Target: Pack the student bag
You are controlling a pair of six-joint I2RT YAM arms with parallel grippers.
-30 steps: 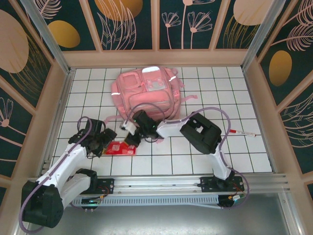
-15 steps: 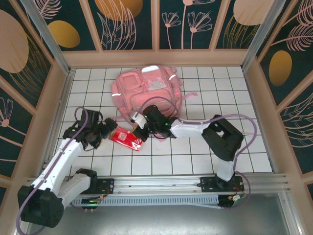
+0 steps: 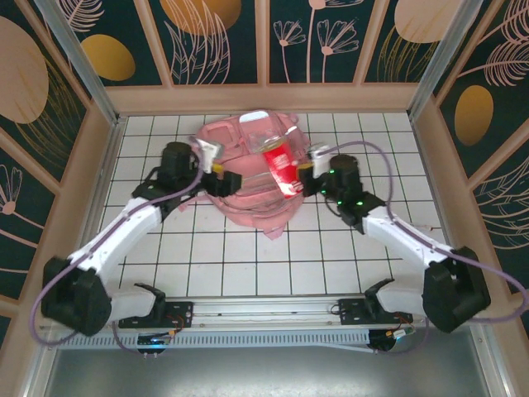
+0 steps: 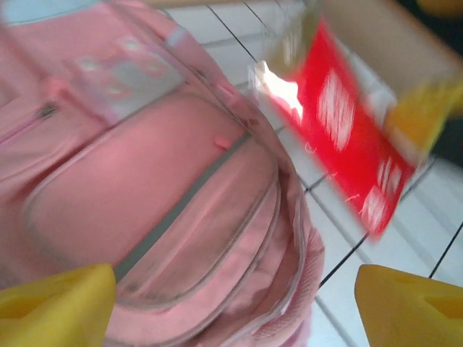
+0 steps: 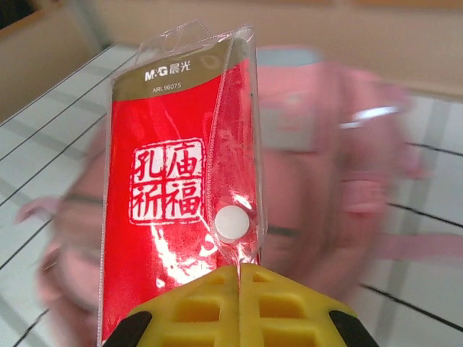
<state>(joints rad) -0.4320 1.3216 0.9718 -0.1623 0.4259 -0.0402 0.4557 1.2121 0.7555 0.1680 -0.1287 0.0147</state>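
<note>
Your student bag (image 3: 248, 203) — soft pink fabric, silvery strips — slumps at 12 o'clock on the white, black-gridded tile table (image 3: 347, 256), ringed by dark floral wall panels (image 3: 347, 41). Your right gripper (image 5: 239, 271) is clamped on a flat, glossy red packet (image 5: 173, 188) above it. Your left gripper (image 4: 235, 300) — fingers spread wide — hovers at the bag's 9 o'clock.

The bag (image 3: 248, 203) lies at the far middle of the tabletop (image 3: 331, 256). The packet (image 3: 281, 168) is above the bag's right half, in the right end effector (image 3: 299, 177). The left end effector (image 3: 221, 175) is over its left side.
</note>
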